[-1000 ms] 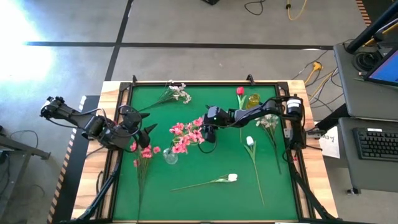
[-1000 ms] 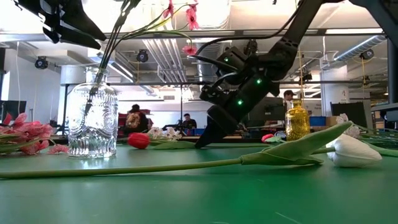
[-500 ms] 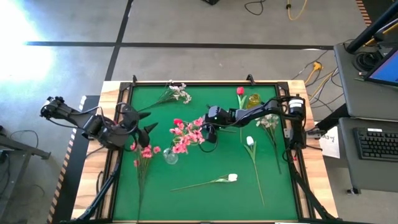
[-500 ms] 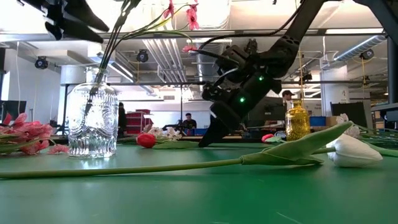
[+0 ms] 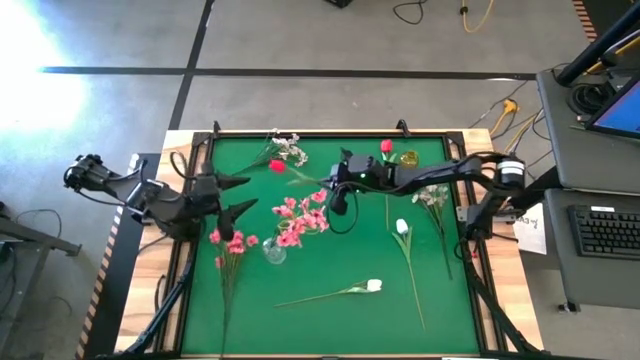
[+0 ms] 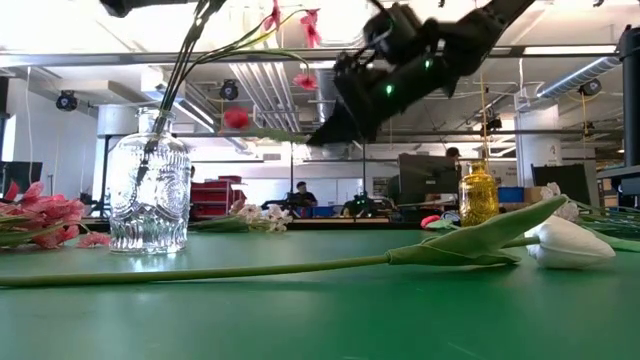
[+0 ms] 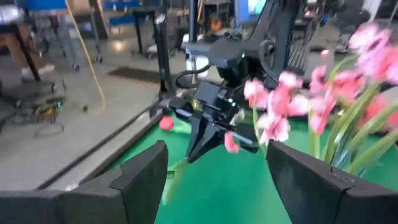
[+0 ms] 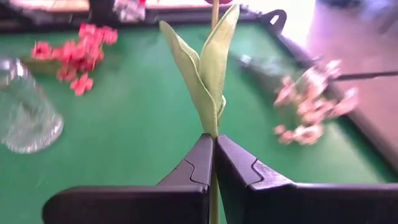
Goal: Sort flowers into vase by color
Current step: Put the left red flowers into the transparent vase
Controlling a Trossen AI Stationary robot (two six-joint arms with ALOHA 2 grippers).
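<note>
My right gripper [image 5: 332, 188] hangs above the middle of the green mat, shut on a red tulip [image 5: 277, 166] with its bloom [image 6: 237, 118] high in the low view. Left of it stands a clear glass vase [image 5: 273, 250] holding pink blossom sprays [image 5: 300, 215]. My left gripper [image 5: 235, 195] is open and raised by the mat's left edge, touching nothing. Another red tulip [image 5: 385, 147] lies beside a small yellow vase [image 5: 407, 158]. Two white tulips [image 5: 402, 228] [image 5: 373, 286] and a loose pink spray [image 5: 232, 243] lie flat on the mat. My right gripper pinches the red tulip's green stem [image 8: 213, 138] between its two fingers, just below the pair of leaves [image 8: 205, 62]. The fingers come from the table's right, slanting down. The tulip is lifted clear of the mat and lies about level, bloom toward the table's left.
White-blossom sprays lie near the far edge [image 5: 290, 148] and by the right edge [image 5: 432, 195]. A raised frame [image 5: 205, 140] borders the mat. Open mat shows along the near edge [image 5: 330, 330]. People and shelves show in the room beyond the table.
My right gripper has risen from the mat and shifted a little toward the far edge, and has closed. The red tulip, which lay on the mat, has gone up with it and now hangs clear. My left gripper has also risen slightly.
</note>
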